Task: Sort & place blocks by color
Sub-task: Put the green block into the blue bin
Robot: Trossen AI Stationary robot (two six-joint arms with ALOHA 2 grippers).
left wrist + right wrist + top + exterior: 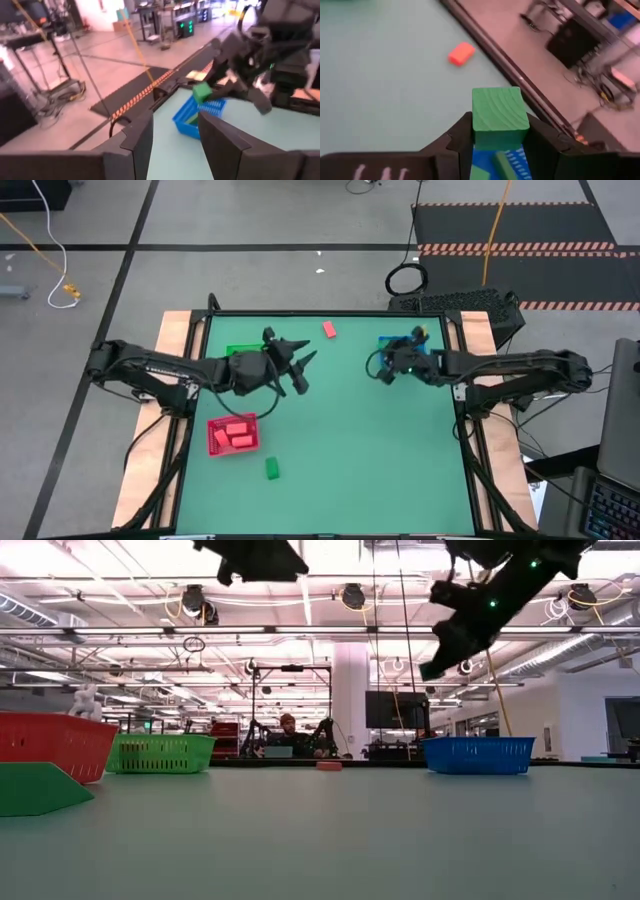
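Note:
My right gripper (500,135) is shut on a green cube (499,114) and hangs over the blue tray (186,119) at the table's far right. That tray holds green blocks (503,164). My left gripper (175,135) stands open and raised in mid-table, pointing at the right gripper (384,367), with nothing between its fingers. A loose red block (329,329) lies flat near the far edge. A loose green block (272,468) lies toward the near edge. Three red blocks (234,434) lie in the red tray (214,446). My right gripper pinches the green cube by two opposite side faces (476,131) between its two fingers. The cube's far end sticks out past the fingertips. The fingers slant down from the table's right side. The cube is lifted clear, above the blue tray.
A green tray (240,351) sits at the far left, partly under my left arm. In the low view the green and blue trays (160,752) stand along the far side. A person sits at a desk beyond the table. Bare table lies between the arms and toward the near right.

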